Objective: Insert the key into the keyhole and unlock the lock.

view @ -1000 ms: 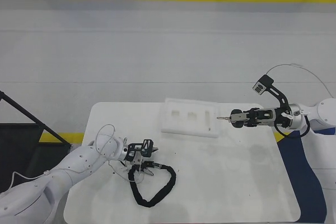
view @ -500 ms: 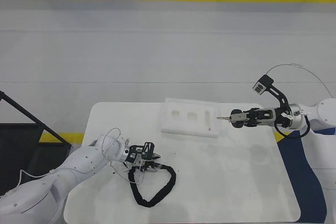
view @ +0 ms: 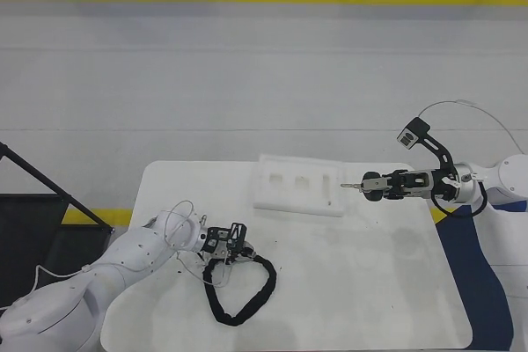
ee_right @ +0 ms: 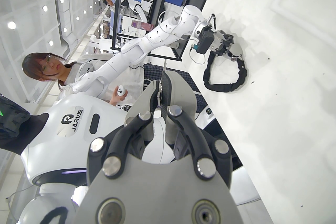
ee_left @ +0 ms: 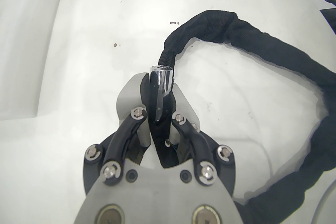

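The left tool (ee_left: 159,86) is low over the front left part of the white table (view: 378,282), its fingers pressed onto the shiny metal cylinder (ee_left: 162,76) at one end of the lock (ee_left: 262,38). The cylinder's end sticks out just past the fingertips, and the left wrist view looks along its length. The rest of the lock, a chain in a black fabric sleeve, lies on the table in a loop that curves away from the cylinder and back around beside the tool. The right tool (view: 367,187) is held above the table's far right side, just beside the right end of a white foam tray (view: 299,185) and well apart from the lock. Its fingers are closed flat against each other on the key (view: 349,187), a thin piece that juts from the fingertips toward the tray. In the right wrist view the fingers (ee_right: 155,93) meet with no gap showing between them.
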